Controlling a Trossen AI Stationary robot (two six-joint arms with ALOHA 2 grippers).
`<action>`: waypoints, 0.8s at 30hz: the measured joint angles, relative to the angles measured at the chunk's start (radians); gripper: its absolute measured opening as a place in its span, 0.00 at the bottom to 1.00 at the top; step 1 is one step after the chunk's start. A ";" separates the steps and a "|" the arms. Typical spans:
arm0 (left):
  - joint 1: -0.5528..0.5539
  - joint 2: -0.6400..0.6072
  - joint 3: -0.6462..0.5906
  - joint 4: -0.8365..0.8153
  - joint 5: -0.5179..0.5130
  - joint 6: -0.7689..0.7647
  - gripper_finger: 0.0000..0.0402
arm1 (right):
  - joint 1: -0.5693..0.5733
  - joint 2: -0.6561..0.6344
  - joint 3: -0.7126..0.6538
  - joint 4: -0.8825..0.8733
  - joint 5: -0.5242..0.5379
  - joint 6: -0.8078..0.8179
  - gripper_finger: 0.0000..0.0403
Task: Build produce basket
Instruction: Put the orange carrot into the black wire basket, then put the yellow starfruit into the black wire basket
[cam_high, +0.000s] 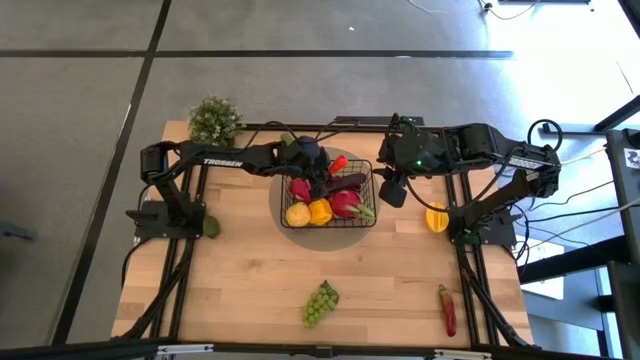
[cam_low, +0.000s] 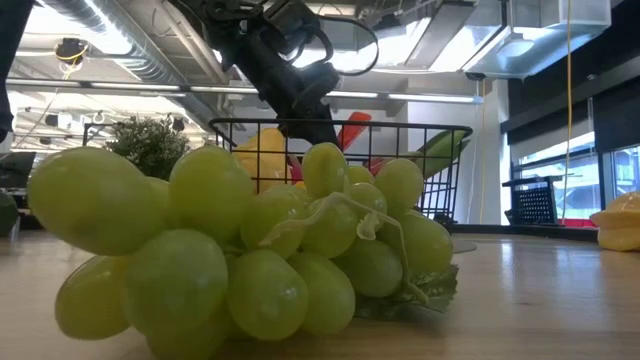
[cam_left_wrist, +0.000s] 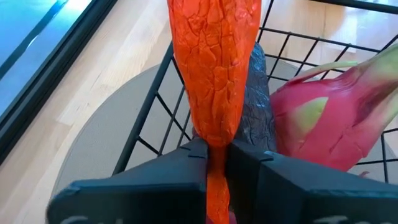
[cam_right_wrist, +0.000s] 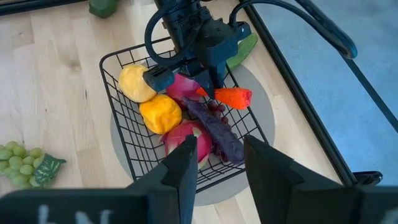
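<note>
1 carrot (cam_left_wrist: 214, 93) in left jaws (cam_left_wrist: 216, 163), seemingly over basket (cam_high: 365, 180)

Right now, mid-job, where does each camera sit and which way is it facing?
High: overhead, straight down on the table; both arms show.
Low: table height, behind the green grapes, facing the basket; left arm held over it.
Left wrist: above the basket, left hand pinching the carrot.
Right wrist: beside the basket, facing it; right hand open.
Shared: both wrist views show the carrot and a dragon fruit.
</note>
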 joint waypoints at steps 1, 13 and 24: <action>0.000 0.000 0.000 0.000 0.000 0.001 0.05 | 0.000 0.000 0.000 0.000 0.000 0.000 0.30; -0.005 -0.004 0.000 0.000 0.000 -0.002 0.29 | 0.000 0.000 0.000 0.000 0.000 0.000 0.30; -0.023 -0.209 0.000 -0.276 0.031 -0.281 0.29 | 0.000 0.000 0.000 0.000 0.000 0.003 0.30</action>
